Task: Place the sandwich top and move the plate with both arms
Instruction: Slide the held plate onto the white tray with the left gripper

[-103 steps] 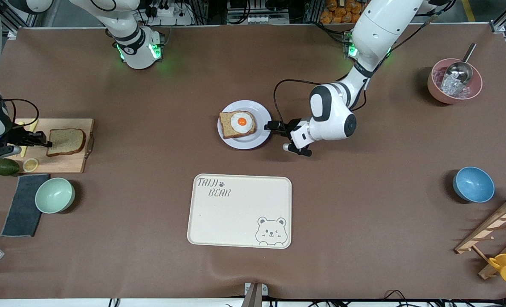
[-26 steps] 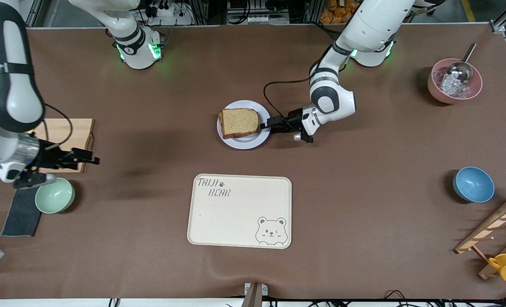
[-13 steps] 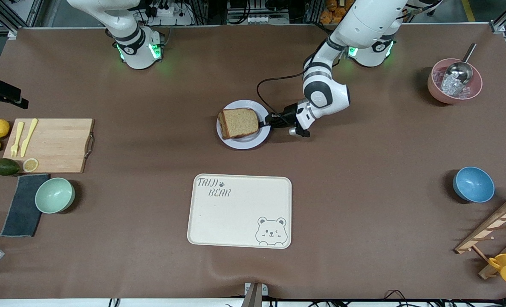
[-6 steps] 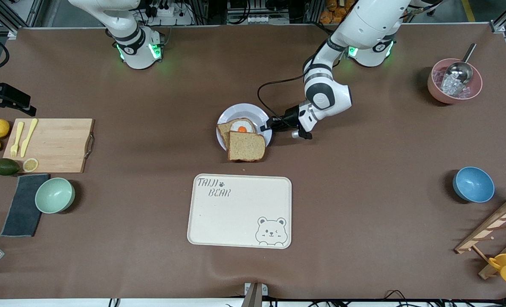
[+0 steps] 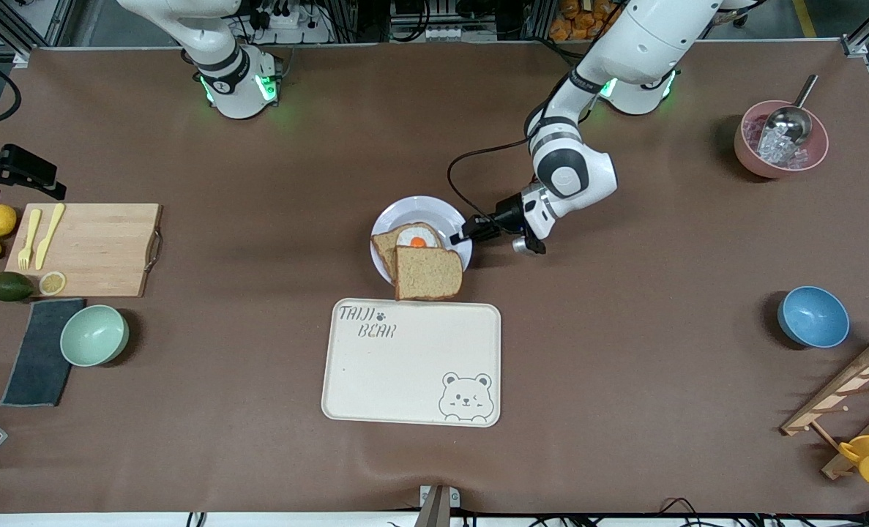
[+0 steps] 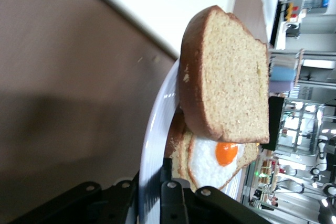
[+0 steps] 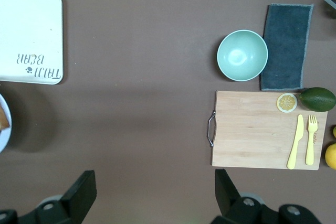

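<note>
The left gripper (image 5: 469, 236) has its jaws closed on the rim of the plate (image 5: 423, 210). The sandwich top (image 5: 426, 273) overhangs the plate's edge, partly covering the egg slice (image 5: 414, 239), held above the tray's edge. The right gripper (image 7: 155, 195) hangs high above the table, jaws spread wide and empty.

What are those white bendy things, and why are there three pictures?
They are two robot arms bolted to a table. One picture looks down from a high camera. The other two come from small cameras on each arm's wrist.

The left gripper has its jaws shut on the rim of the plate. On the plate lies bread with a fried egg. The sandwich top sits crooked, hanging off the plate toward the bear tray.

The right gripper hangs open, waiting high above the table near the cutting board, which carries a yellow knife and fork. Bowls, lemons and an avocado sit around the edges.
</note>
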### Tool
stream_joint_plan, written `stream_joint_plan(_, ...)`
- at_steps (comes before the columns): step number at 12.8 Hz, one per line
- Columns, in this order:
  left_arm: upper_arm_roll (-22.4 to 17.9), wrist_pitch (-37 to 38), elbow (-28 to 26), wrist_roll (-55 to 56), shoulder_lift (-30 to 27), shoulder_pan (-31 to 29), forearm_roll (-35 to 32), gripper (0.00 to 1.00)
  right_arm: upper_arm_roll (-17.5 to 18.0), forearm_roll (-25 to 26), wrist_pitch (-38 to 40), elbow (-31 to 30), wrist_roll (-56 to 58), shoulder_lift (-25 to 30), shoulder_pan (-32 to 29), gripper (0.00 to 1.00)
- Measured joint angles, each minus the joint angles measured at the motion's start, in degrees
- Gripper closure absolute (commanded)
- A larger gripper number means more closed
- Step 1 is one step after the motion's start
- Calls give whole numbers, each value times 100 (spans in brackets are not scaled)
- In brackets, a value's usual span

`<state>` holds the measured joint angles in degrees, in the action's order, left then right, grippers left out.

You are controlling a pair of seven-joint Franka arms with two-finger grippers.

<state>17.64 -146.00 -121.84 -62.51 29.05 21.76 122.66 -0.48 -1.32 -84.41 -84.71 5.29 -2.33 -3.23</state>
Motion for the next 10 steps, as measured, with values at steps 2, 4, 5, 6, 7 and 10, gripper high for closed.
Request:
stream_joint_plan(2,-36,-258,318,-22,34,-16,0,100,7,1,-21,-41,-18,2,0,0)
stream_joint_plan(4,-49,-925,838,-23,219,-17,0,100,9,1,-21,-52,-20,9,3,0)
stream_joint_plan(5,-54,-1134,1097,-23,359,-17,0,100,8,1,-21,-54,-20,13,12,0)
stream_joint_plan(6,-60,-1243,1353,-23,529,-17,0,100,8,1,-21,-55,-23,16,22,0)
stream_joint_plan(7,-62,-1323,1614,-23,724,-17,0,100,7,1,-21,-57,-25,16,27,0)
stream_joint_plan(10,-63,-1427,2356,-22,1273,-14,0,100,-5,2,-23,-62,-27,17,28,0)
